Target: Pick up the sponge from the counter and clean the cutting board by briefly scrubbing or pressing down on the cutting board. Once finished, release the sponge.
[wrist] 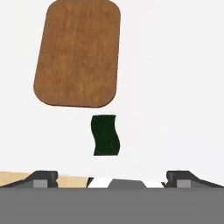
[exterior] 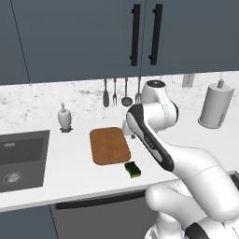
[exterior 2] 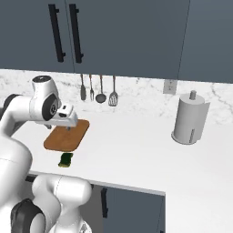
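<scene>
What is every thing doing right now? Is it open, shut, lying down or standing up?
gripper: open, holding nothing, up above the counter.
sponge: lying on the counter, green side up, beside the board, not on it.
cutting board: lying flat, bare.
cabinet doors: shut.
paper towel roll: standing upright.
utensils: hanging on the wall.

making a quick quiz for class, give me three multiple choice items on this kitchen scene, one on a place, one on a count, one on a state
1. Where does the sponge lie?
A. on the counter just off the cutting board
B. in the sink
C. on the board

2. How many utensils hang on the backsplash?
A. two
B. four
C. six

3. How is the gripper?
A. shut on the sponge
B. open, holding nothing
C. shut, empty

Answers:
1 A, bare counter shows between sponge and board.
2 B, four hang in a row.
3 B, fingertips stand wide apart, sponge lies free.
</scene>
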